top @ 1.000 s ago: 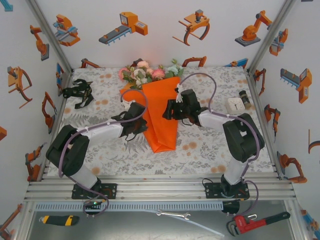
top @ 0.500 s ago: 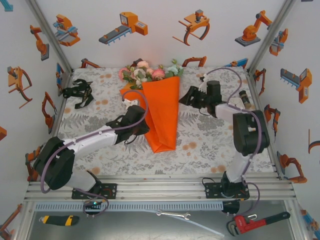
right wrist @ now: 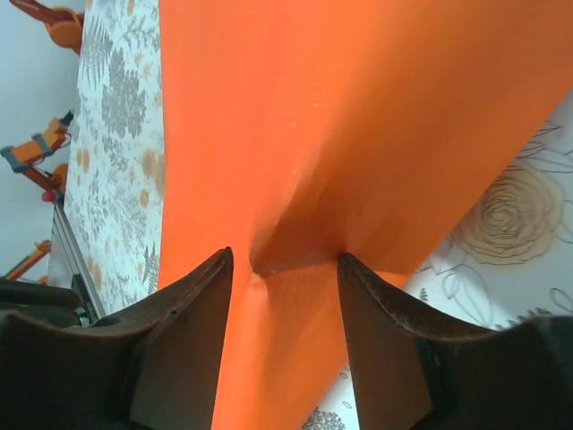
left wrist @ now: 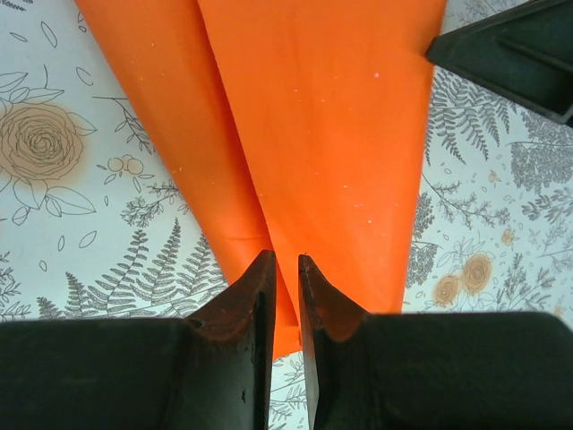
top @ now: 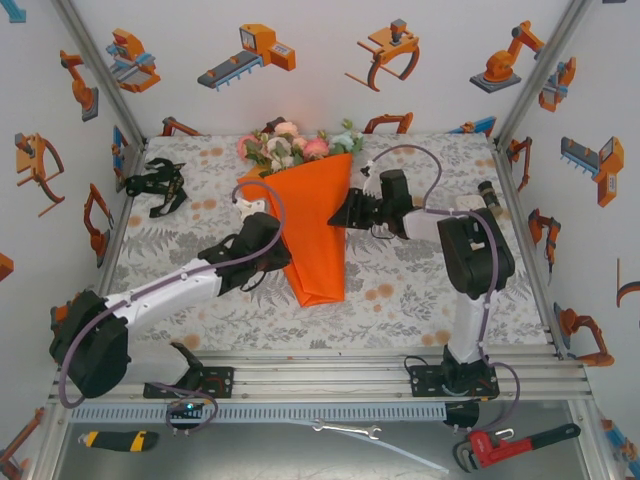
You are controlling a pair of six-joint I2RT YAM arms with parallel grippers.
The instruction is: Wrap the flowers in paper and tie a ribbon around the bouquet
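The bouquet [top: 320,230], a cone of bright orange paper [left wrist: 322,134], lies mid-table with its point toward me. The flowers [top: 295,145], pink, white and pale blue, stick out at its far end. My left gripper [top: 283,258] is at the cone's left edge, low down. In the left wrist view this left gripper [left wrist: 285,260] is open by a narrow gap just above a paper fold, pinching nothing. My right gripper [top: 338,217] is at the cone's right edge. In the right wrist view this right gripper [right wrist: 285,255] is half open, its tips astride a dented paper [right wrist: 340,107] fold. The black ribbon [top: 155,185] lies heaped at back left.
A small white box [top: 468,208] and a dark cylinder [top: 490,195] sit near the right wall. The floral tablecloth [top: 200,210] covers the table. The right gripper's black body [left wrist: 519,54] juts in across the cone from the left one.
The right arm swung out to the right, then came back to the cone's right edge. The left arm rose and its jaws parted slightly. The cone's point shifted a little left.
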